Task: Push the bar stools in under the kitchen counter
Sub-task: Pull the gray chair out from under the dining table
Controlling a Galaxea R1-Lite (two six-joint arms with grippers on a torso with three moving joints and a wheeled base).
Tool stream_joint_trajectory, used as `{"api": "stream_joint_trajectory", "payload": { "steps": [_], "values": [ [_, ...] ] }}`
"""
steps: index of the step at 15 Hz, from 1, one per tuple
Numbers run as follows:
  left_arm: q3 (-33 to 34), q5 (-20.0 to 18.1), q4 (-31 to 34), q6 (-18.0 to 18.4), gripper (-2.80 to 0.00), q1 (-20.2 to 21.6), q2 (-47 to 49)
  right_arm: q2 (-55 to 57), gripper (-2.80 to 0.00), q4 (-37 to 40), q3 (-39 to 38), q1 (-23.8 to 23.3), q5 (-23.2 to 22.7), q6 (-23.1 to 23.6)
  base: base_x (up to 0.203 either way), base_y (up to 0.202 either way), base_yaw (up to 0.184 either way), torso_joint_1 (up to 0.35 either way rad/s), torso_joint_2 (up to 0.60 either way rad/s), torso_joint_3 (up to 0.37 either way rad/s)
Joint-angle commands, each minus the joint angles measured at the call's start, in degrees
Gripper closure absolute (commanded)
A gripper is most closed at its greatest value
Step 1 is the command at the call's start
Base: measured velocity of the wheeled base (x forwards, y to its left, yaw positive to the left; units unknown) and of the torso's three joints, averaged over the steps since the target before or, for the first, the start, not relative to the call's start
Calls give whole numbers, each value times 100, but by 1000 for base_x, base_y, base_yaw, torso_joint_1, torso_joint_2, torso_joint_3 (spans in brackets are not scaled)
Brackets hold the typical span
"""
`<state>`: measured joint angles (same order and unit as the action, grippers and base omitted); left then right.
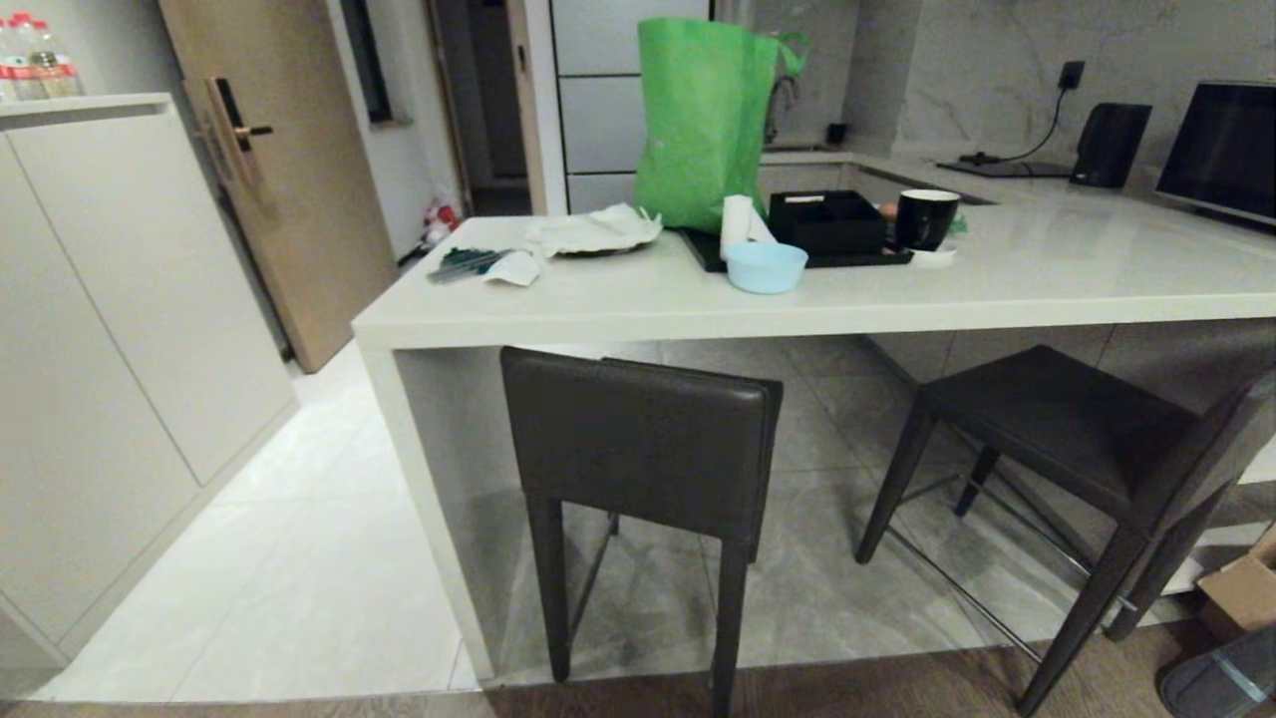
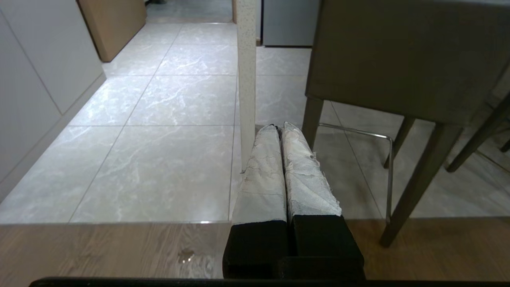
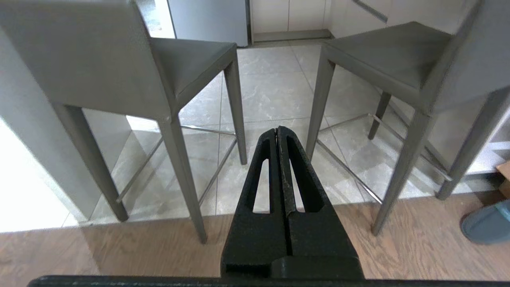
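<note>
You had both clenched grippers, left (image 2: 279,129) and right (image 3: 277,131), empty; leathery, seemingly matte bar stools (image 1: 638,439) stood at the glossy worktop's (image 1: 797,299) front edge.

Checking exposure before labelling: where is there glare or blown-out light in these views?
Head view: soft sheen on the kitchen counter, pale tiles bright at left. Left wrist view: glare streak on the floor tiles. Right wrist view: floor beside the left bar stool is blown out white.
</note>
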<state>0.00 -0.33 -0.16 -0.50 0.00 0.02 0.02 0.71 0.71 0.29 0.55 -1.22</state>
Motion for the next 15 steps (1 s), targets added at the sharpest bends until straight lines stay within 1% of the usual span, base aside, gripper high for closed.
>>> {"api": "stream_joint_trajectory", "payload": {
  "steps": [1,15],
  "values": [
    [18,1,-2,-3,0,0,-20,-2,0,0,0,6,-2,-1,192,0,0,7,-2,2],
    [18,-2,-2,5,0,0,-29,-2,0,0,0,6,-2,-1,194,0,1,3,2,2]
  ]
}}
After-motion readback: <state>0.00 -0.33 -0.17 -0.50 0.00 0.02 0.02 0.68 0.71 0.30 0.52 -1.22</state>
